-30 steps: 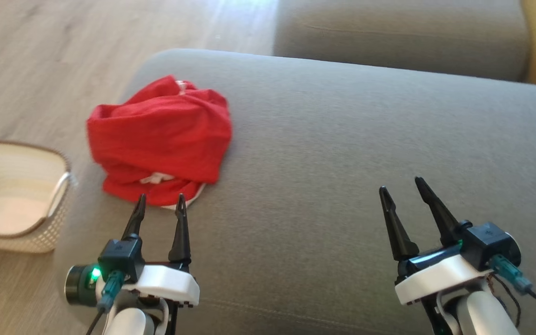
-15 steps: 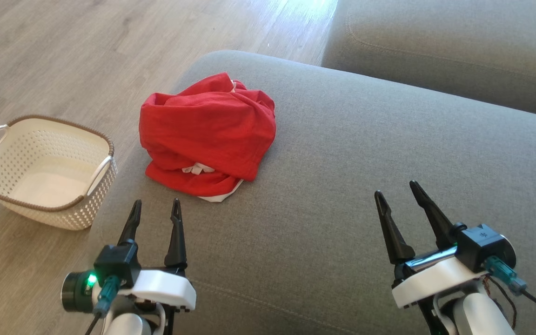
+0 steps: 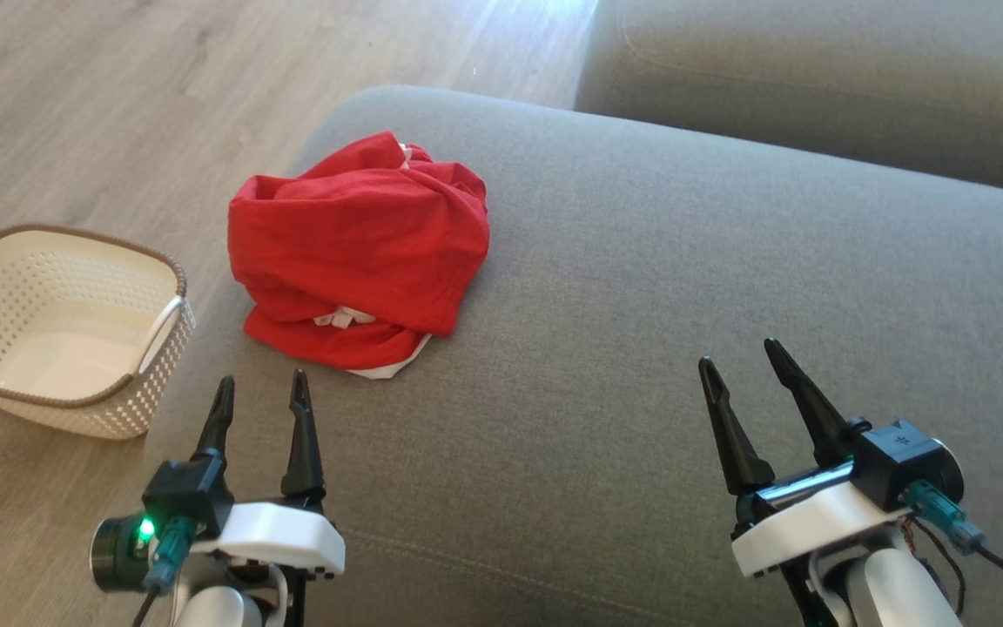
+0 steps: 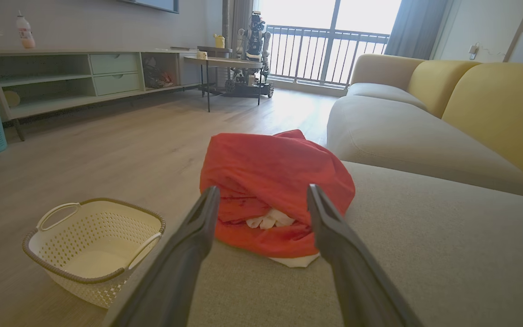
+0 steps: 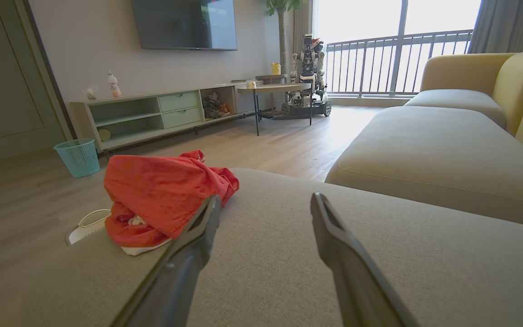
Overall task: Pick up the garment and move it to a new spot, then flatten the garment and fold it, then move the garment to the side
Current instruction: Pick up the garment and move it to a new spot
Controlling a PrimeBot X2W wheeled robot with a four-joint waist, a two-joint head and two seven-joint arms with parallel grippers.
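grey sofa seat (image 3: 684,287), wood floor (image 3: 118,96)

A crumpled red garment (image 3: 362,244) is carried by a broad grey sofa seat (image 3: 684,287), near its rounded left end and back from the near edge. A white perforated basket (image 3: 101,418) with a brown rim is set upright on the wooden floor (image 3: 118,104), just beside that end of the seat.

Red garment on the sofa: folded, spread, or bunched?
Bunched: the red garment sits in a crumpled heap on the grey cushion, white trim poking out.
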